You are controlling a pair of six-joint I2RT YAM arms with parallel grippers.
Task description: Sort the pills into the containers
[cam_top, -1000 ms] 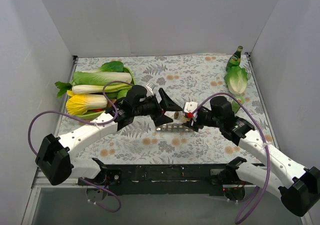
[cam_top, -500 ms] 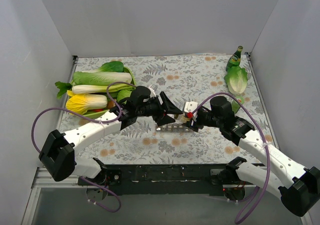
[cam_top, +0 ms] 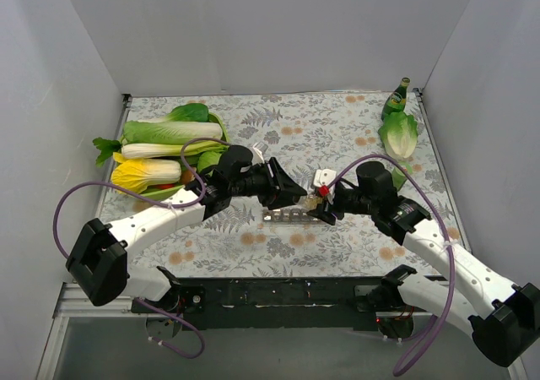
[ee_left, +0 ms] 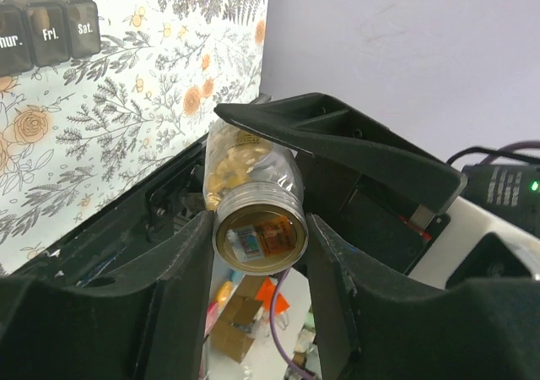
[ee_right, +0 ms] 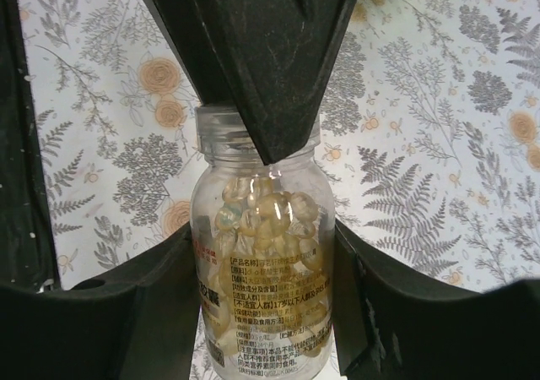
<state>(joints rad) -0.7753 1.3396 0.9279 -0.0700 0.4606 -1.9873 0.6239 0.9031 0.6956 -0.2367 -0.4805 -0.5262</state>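
- Left end effector (cam_top: pixel 295 194) has narrowed from wide apart; it now clamps the neck of the clear plastic bottle of pale yellow capsules (ee_right: pixel 263 287).
- Right end effector (ee_right: pixel 263 241) grips the bottle's body.
- The silvery-grey translucent compartment strip (cam_top: pixel 287 216) lies on the floral desk (cam_top: pixel 337 127) just beneath; dispensing probably follows.

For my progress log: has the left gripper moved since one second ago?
Yes. The left gripper closed on the pill bottle.

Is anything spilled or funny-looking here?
Nothing looks spilled. The odd bit is the pill bottle. It has a clear cap on, and the left gripper and right gripper both pinch it at once.
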